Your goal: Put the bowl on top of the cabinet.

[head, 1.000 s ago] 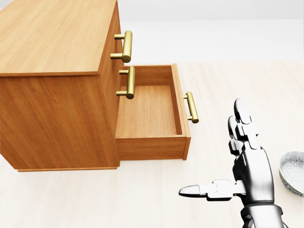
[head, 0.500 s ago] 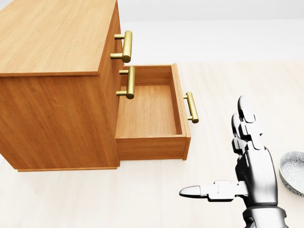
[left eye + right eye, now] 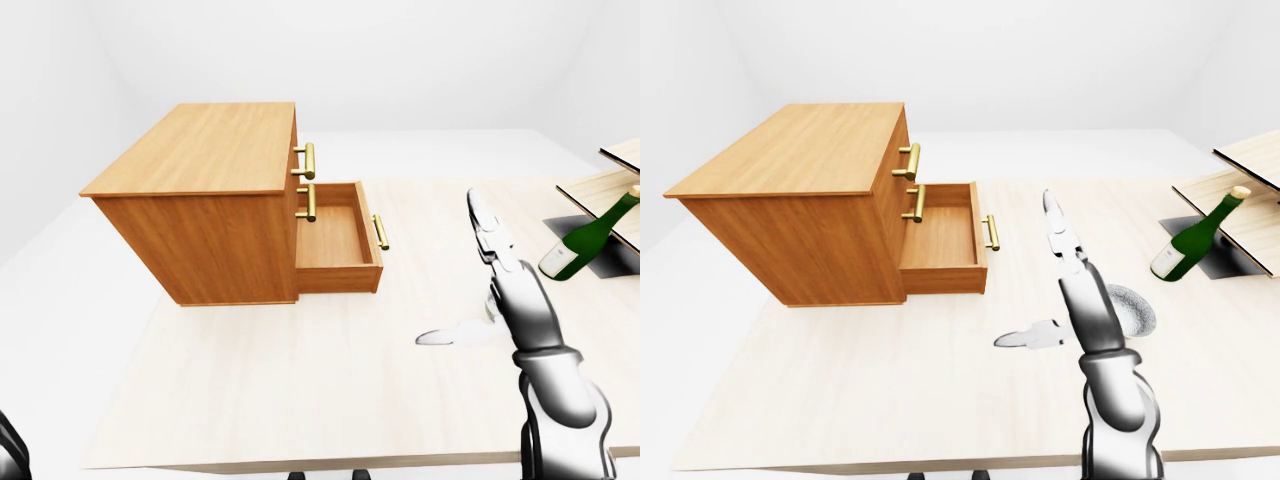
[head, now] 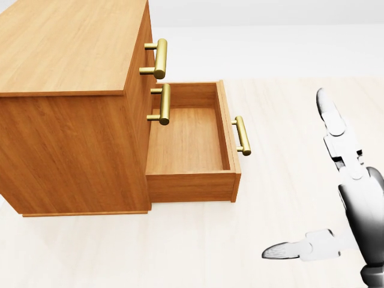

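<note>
The patterned grey bowl (image 3: 1137,310) rests on the table, partly hidden behind my right hand in the right-eye view and not showing in the head view. My right hand (image 3: 1030,272) hovers just left of the bowl, open, with the fingers (image 4: 333,126) stretched straight and the thumb (image 4: 287,250) pointing left; nothing is in it. The wooden cabinet (image 3: 205,150) stands at the upper left of the table. Its flat top is bare and its bottom drawer (image 4: 186,138) is pulled out and holds nothing. Only a grey sliver of my left arm (image 3: 8,452) shows in the left-eye view's bottom corner.
A green wine bottle (image 3: 585,240) leans tilted against a low wooden rack (image 3: 1245,195) at the right edge of the table. Brass handles (image 4: 158,58) stick out from the cabinet's drawer fronts. The table's near edge (image 3: 330,463) runs along the bottom of the eye views.
My right hand has moved right and a little up in the head view, and now covers the bowl that showed at the right edge. The cabinet and the camera are unmoved.
</note>
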{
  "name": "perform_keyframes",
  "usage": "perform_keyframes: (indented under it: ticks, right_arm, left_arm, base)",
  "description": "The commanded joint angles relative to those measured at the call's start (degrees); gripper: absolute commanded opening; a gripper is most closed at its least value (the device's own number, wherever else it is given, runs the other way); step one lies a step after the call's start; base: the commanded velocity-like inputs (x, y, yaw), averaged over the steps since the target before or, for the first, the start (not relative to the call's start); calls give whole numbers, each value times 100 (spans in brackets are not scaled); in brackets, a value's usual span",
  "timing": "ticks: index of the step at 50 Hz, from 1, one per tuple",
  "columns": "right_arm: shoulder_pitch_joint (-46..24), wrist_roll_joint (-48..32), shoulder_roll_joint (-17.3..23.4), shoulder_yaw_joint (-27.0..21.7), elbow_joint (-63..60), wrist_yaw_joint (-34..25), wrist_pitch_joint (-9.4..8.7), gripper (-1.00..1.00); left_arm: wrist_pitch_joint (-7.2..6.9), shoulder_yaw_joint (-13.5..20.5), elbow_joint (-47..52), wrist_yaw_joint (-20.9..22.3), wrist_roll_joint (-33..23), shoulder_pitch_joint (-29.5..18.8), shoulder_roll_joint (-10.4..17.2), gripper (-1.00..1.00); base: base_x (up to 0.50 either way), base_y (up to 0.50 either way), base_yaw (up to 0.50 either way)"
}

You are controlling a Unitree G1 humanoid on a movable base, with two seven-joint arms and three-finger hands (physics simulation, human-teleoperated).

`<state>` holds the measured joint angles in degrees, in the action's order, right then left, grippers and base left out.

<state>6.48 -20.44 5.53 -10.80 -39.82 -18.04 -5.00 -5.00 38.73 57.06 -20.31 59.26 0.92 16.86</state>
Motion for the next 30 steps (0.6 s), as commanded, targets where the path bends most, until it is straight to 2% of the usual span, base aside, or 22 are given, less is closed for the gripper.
perform_keyframes:
  ticks: [1, 9, 16, 20, 24, 30]
  right_arm:
    - [-52, -1055, 220, -633, -613, -1381, 0, 98]
    - [26, -1898, 321, -961, -703, -2196, 0, 98]
    - [109, -2175, 203, -1471, -913, -2196, 0, 98]
    - [73, -2359, 313, -1740, -762, -2196, 0, 98]
    - [74, -2517, 357, -1836, -652, -2196, 0, 98]
    - [226, -2526, 195, -1920, -453, -2196, 0, 98]
  left_arm:
    - [0, -54, 23, 65, -121, 19, -74, 100]
    - [0, -46, -18, 110, -195, 1, -93, 100]
    - [0, -9, -22, 33, -60, -5, -43, 100]
    - [0, 13, -2, 38, -30, 25, -41, 100]
    - [0, 30, 18, 12, 3, 27, -24, 100]
    - [0, -4, 18, 44, -22, 33, -48, 100]
  base:
    - [0, 0, 0]
    - [0, 0, 0]
    - [0, 0, 0]
    - [0, 0, 0]
    - [0, 0, 0]
    - [0, 0, 0]
